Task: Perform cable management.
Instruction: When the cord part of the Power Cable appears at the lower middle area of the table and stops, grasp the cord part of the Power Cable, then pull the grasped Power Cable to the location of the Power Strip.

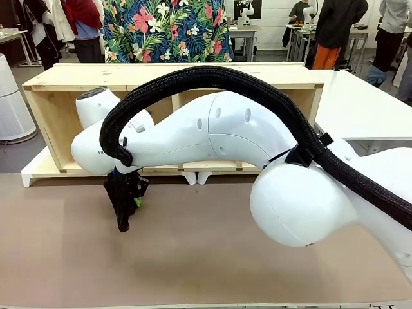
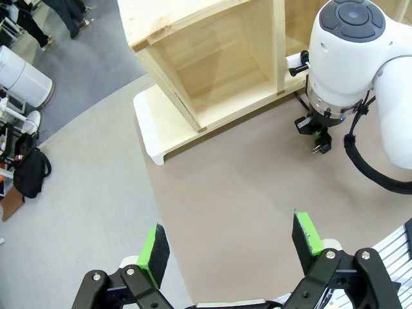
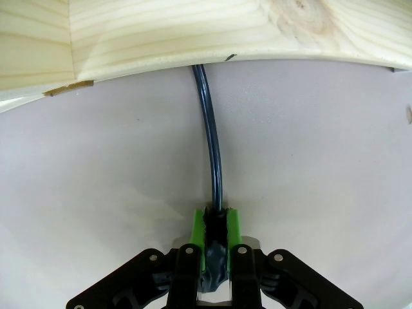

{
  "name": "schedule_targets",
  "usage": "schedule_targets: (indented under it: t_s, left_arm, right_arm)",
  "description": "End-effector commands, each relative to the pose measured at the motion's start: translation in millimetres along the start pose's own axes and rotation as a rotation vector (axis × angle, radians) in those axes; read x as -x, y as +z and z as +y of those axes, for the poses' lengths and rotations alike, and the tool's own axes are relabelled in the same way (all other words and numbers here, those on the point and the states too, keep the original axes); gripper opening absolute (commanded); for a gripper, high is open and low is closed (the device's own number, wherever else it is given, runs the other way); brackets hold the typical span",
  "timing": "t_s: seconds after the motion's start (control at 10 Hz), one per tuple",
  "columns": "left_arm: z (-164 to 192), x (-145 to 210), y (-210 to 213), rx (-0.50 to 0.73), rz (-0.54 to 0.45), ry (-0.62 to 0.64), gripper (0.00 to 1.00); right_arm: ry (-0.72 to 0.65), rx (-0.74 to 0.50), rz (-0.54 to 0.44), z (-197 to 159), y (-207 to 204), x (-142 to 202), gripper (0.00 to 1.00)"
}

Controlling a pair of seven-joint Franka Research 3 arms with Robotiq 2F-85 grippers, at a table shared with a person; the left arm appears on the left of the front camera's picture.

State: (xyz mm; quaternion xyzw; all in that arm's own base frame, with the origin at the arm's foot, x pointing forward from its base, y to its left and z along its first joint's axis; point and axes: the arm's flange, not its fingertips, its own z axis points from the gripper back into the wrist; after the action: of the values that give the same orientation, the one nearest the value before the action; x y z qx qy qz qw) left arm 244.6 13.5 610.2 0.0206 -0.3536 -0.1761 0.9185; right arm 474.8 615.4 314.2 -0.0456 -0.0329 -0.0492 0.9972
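Front level; left wrist high; right wrist close; shelf [image 1: 64,80] shared.

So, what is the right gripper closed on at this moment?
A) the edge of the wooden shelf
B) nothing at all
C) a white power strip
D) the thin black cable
D: in the right wrist view the right gripper pinches the cable between its green pads, and the cable runs on under the wooden shelf.
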Motion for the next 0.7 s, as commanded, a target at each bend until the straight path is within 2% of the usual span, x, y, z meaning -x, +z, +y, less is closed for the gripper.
schedule_targets:
  t_s: [0.0, 0.6]
  left_arm:
    - [0, 0, 0, 0.000, 0.003, 0.001, 1.00]
    - [0, 0, 0, 0.000, 0.003, 0.001, 1.00]
  right_arm:
    - [0.014, 0.010, 0.000, 14, 3, -8, 0.00]
    - [0.005, -0.002, -0.001, 1, 0, -1, 0.00]
